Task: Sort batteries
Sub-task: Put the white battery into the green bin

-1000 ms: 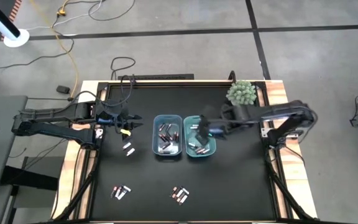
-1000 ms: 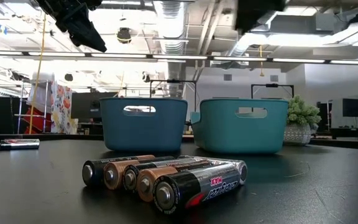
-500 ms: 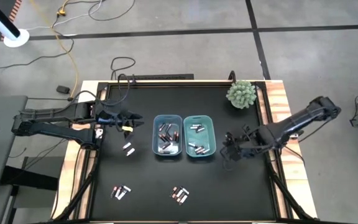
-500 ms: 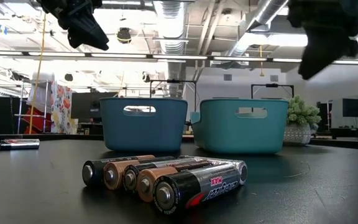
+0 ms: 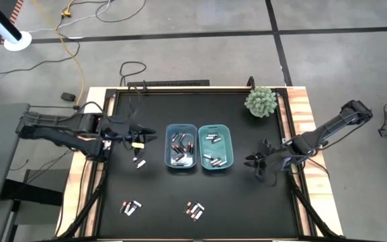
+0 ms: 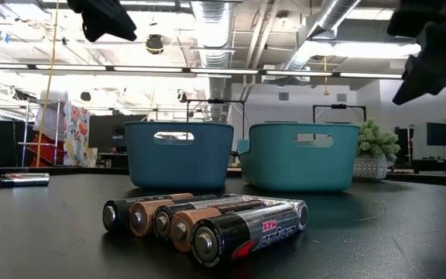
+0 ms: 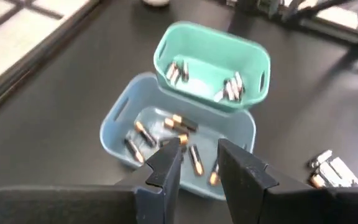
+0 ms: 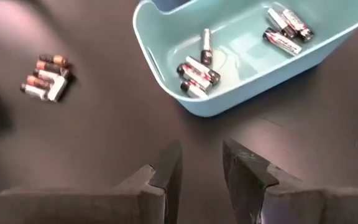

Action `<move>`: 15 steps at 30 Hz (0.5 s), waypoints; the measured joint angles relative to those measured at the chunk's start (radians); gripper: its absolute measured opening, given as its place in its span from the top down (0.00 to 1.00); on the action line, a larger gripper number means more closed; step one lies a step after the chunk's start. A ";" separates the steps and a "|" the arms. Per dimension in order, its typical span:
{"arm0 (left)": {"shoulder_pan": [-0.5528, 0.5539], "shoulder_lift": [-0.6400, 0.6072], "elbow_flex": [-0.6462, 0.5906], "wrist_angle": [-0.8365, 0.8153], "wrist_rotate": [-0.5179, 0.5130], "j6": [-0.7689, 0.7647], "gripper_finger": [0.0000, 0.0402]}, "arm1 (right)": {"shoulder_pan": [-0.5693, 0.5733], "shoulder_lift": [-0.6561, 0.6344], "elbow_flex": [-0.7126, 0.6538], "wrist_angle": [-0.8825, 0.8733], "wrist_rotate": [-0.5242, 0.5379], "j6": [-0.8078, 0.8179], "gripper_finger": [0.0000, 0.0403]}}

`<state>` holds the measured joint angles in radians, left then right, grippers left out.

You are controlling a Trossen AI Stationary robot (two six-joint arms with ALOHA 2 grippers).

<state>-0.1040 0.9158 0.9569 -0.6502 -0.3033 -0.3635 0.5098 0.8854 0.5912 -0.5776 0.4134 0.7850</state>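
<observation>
The black table (image 5: 200, 111) is laid out for sorting: two bins are set side by side at its centre, the blue bin (image 5: 180, 146) nearer the left arm and the teal bin (image 5: 216, 146) nearer the right, so that each arm is given a drop point within reach. A small potted plant (image 5: 261, 101) is kept at the far right corner, clear of the work. Both bins already hold batteries; copper-ended cells are collected in the blue one and pale-bodied cells in the teal one, which suggests sorting by type, though the labels cannot be read. Unsorted batteries are left in three loose groups: a few (image 5: 138, 160) just beside the left gripper, a cluster (image 5: 131, 207) at the near left, and another (image 5: 194, 210) at the near centre. The left gripper (image 5: 142, 136) is held above the table beside the blue bin, its fingers parted by a narrow gap with nothing seen between them, seemingly poised for the nearest cells. The right gripper (image 5: 260, 163) is held clear of the teal bin, fingers likewise slightly apart and empty.
</observation>
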 joint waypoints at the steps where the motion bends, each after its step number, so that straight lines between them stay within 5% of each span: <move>1: -0.020 0.017 0.017 -0.030 -0.014 -0.019 0.76 | -0.002 -0.015 -0.009 0.001 -0.004 -0.008 0.68; 9: -0.138 0.211 0.181 -0.354 -0.053 -0.254 0.80 | -0.006 -0.090 -0.062 -0.006 -0.024 -0.029 0.68; 15: -0.143 0.325 0.214 -0.587 0.005 -0.576 0.81 | -0.007 -0.088 -0.061 -0.019 -0.055 -0.067 0.68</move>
<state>-0.2474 1.2406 1.1710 -1.2377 -0.2985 -0.9395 0.5026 0.7971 0.5297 -0.5968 0.3587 0.7183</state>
